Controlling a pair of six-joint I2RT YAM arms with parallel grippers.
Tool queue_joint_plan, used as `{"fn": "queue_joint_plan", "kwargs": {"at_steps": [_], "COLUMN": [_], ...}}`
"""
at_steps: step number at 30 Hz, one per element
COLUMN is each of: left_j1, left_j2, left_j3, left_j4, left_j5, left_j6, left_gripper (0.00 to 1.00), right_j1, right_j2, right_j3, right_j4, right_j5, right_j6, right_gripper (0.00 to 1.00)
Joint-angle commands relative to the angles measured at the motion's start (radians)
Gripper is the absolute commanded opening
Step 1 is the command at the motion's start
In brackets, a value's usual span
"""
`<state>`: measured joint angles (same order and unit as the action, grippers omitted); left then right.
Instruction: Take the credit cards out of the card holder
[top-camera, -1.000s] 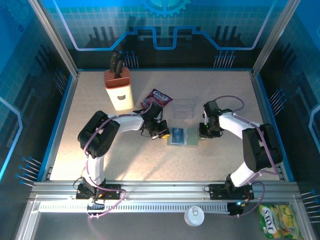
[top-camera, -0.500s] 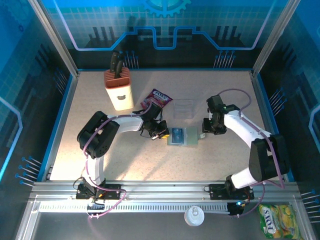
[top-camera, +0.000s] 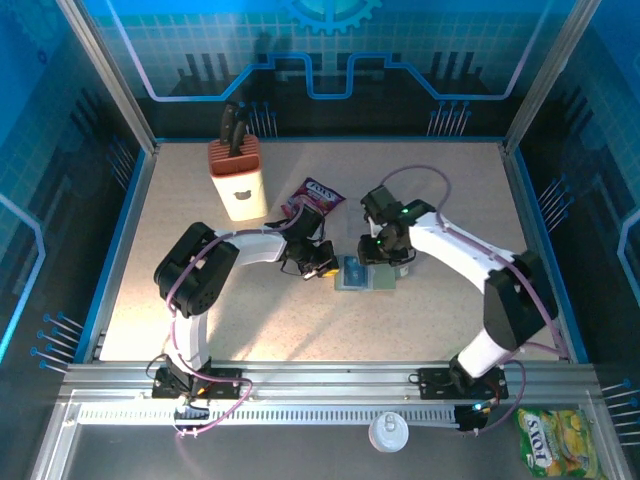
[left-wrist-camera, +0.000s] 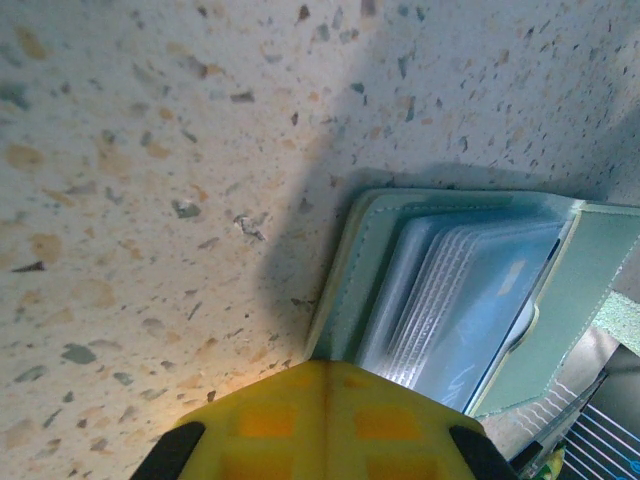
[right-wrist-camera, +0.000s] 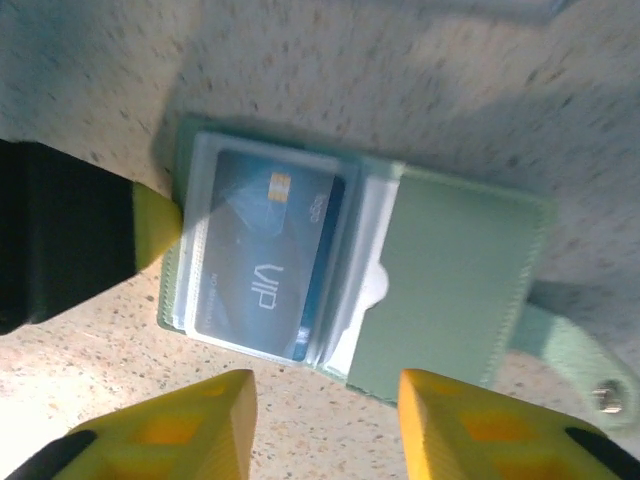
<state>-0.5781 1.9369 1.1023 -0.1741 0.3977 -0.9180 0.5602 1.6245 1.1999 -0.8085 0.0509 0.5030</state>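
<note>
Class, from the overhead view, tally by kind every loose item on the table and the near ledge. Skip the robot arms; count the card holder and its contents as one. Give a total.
Snack packets: 2 (purple, yellow-green)
Knife block: 1
Card holder: 1
White round cap: 1
Clear plastic box: 1
Total: 6
</note>
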Motion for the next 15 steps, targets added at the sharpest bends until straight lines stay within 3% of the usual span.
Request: {"fn": "queue_joint_plan", "kwargs": {"at_steps": [1,6,13,15], "left_j1": [0.008,0.010,0.018,0.019], "left_j2": [-0.009,-0.006,-0.002,-0.003], "left_j3": [-0.018,-0.015,-0.017,-0.020], "left_j4": [-0.077,-0.079,-0.074,-0.073], "left_j5": [-0.005,-0.001,0.004,0.003], "left_j6": [-0.009,-0.004,-0.003,-0.001], "left_gripper": [0.00,0.00,0.00,0.00], "right_j1": [0.005,-0.022,-0.066,-0.068], "right_j2": [0.055,0.086,0.124,0.135], "right_j3": [-0.016,-0.043,-0.075,-0.077], "right_j4": [-0.021,-0.043,-0.011,-0.003], "right_j5": [0.046,0.139,0.101,0.098], "right_j6": [0.051,0.049,0.034,0.035], "right_gripper": [0.50,0.61,0.66,0.73]}}
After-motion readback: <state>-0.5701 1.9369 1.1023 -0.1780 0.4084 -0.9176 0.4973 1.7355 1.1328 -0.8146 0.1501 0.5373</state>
